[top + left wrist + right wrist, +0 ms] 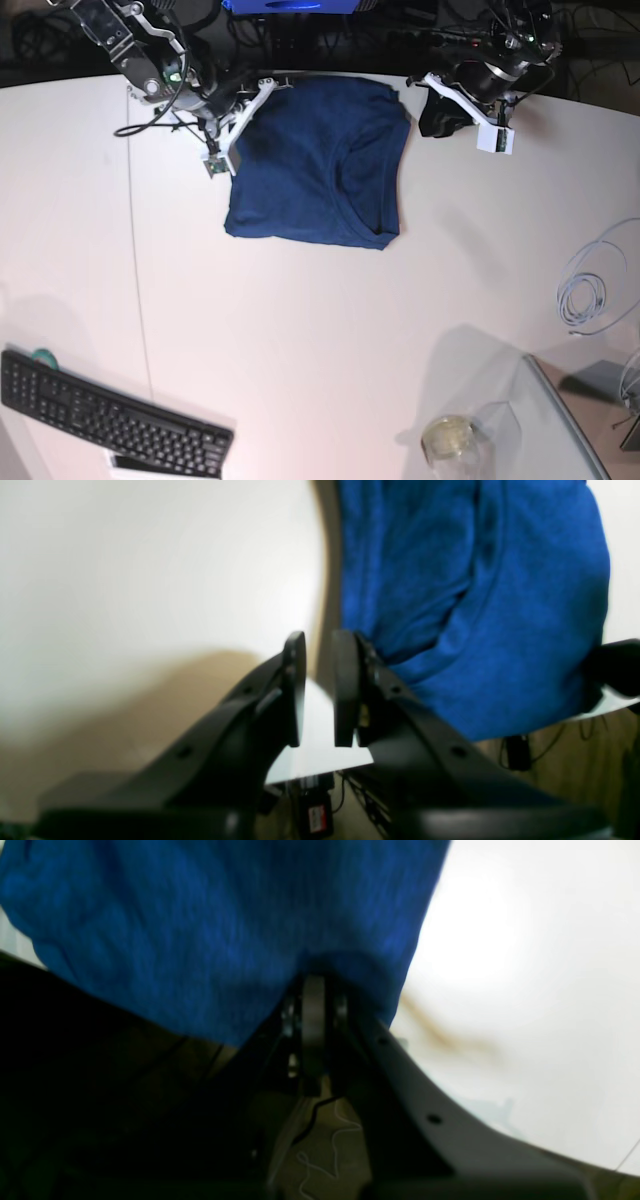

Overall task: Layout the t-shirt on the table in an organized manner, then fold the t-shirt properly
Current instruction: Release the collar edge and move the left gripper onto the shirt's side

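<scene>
Your keyboard (pixel 110 415) lies nearest, at the table's (pixel 330 330) front-left edge, with bare room behind it. At the far edge lies the t-shirt (pixel 320 165); the right gripper (pixel 313 990) pinches its hem, the left gripper (pixel 320 690) stands parted, gripping nothing.

The t-shirt (pixel 318 165) is soft, matt navy knit cloth with a faintly fuzzy weave. The counter (pixel 300 330) is smooth white with a slight sheen. The fingers (pixel 295 690) look like hard matt black plastic.

Black keyboard (pixel 110 422) front left; coiled cable (pixel 592 285) right; glass jar (pixel 452 442).
</scene>
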`<control>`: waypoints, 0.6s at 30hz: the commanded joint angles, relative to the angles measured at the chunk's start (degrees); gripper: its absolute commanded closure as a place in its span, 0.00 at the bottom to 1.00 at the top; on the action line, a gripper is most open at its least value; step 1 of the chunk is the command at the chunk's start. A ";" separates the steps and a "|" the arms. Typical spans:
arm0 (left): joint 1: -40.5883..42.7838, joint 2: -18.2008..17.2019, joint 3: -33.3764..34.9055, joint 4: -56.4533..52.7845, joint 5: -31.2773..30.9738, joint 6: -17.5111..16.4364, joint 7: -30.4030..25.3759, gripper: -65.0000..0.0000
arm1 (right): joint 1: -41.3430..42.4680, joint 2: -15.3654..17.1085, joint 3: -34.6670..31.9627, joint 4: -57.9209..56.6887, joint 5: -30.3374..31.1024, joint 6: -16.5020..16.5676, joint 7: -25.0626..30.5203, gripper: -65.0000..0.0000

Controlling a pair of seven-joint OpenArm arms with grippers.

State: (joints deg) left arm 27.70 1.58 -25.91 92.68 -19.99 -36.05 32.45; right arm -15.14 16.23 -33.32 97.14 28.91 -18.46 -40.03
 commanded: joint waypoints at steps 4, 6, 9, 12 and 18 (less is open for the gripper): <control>1.09 -0.05 -0.07 0.90 -1.07 -0.47 -0.93 0.85 | 0.50 0.25 0.13 2.07 0.06 0.13 0.78 0.97; 1.79 -0.05 -0.15 0.99 -1.07 -0.47 -0.93 0.84 | 0.59 0.25 0.13 2.42 0.06 0.13 0.78 0.97; 2.49 -0.13 -0.15 0.99 -1.07 -0.47 -0.93 0.80 | 1.20 0.25 0.13 2.86 0.06 0.13 0.69 0.97; 3.46 -1.01 -0.15 1.07 -1.24 -0.47 -0.93 0.59 | 1.29 0.25 0.13 4.00 0.06 0.13 0.69 0.97; 6.19 -2.60 -0.15 4.15 -1.68 -0.47 -0.93 0.35 | 1.11 0.17 1.72 8.75 0.06 0.04 -2.56 0.97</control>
State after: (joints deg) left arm 33.58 -0.62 -25.91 95.64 -20.60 -35.97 32.64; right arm -14.35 16.14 -32.21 104.64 29.15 -18.48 -43.44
